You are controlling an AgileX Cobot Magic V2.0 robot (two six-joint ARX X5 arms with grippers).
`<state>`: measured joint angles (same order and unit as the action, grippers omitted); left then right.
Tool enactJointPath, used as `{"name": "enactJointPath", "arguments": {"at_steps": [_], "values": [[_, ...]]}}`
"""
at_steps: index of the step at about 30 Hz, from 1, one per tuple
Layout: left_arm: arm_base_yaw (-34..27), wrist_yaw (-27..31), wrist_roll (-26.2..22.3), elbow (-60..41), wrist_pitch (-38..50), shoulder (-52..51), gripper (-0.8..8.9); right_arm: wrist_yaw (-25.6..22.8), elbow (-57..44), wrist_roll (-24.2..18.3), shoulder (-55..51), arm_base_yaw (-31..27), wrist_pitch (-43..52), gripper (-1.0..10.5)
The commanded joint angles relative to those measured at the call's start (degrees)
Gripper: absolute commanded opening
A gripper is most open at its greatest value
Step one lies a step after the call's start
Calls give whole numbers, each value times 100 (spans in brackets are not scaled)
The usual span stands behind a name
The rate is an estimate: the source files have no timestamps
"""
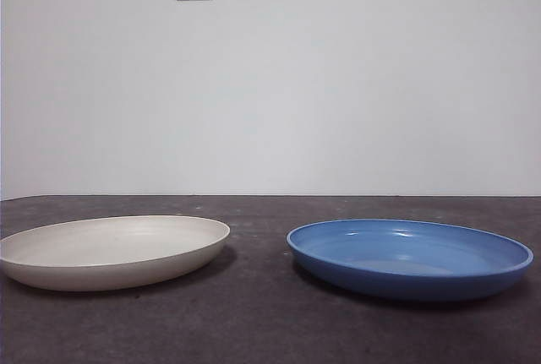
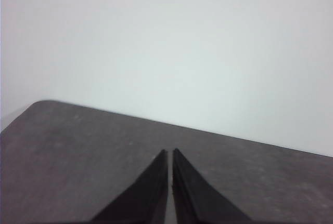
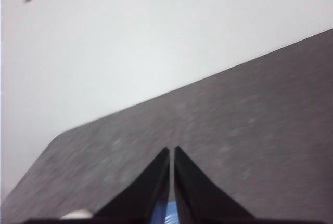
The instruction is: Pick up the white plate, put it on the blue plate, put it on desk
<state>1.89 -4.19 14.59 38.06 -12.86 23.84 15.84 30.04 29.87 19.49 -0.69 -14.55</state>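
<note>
At inspection, the white plate (image 1: pixel 114 251) lay flat on the counter (image 1: pixel 270 330) at about the 8 o'clock position in the front view, and the blue plate (image 1: pixel 410 257) lay flat at about 4 o'clock. The two were apart, with a strip of bare counter between their near rims. Nothing rested on either plate.

Your left hand (image 2: pixel 169 154) was raised clear of the counter, its jaws closed to a hairline gap and holding nothing. Its wrist view showed only bare counter and wall; neither plate appeared there. Your right hand (image 3: pixel 171 151) was likewise closed to a thin slit and empty. At the base of its wrist view, between and beside the jaws, a sliver of blue and a small pale patch were visible. I judge these to be plate edges lying beneath that hand, though too little showed to confirm.

Neither arm appeared in the front view, so nearness could not be fixed directly. By my judgement the pick had not begun. The white plate being round, it offered no long axis; any rim point would have served.
</note>
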Motion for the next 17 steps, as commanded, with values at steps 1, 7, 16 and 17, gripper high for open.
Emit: {"name": "enactJointPath", "arguments": {"at_steps": [1, 7, 16, 17], "values": [[83, -201, -109, 516, -144, 358, 16, 529, 479, -173, 415, 20, -240, 11], [313, -890, -98, 1307, -629, 984, 16, 1290, 1405, -658, 1143, 289, -820, 11], [669, -2031, -125, 1967, -1580, 1633, 16, 1292, 2568, -1685, 1867, 1027, -2031, 11], [702, -2157, -155, 1971, -1633, 1696, 16, 1349, 2656, -1777, 1941, 1064, -2173, 11]]}}
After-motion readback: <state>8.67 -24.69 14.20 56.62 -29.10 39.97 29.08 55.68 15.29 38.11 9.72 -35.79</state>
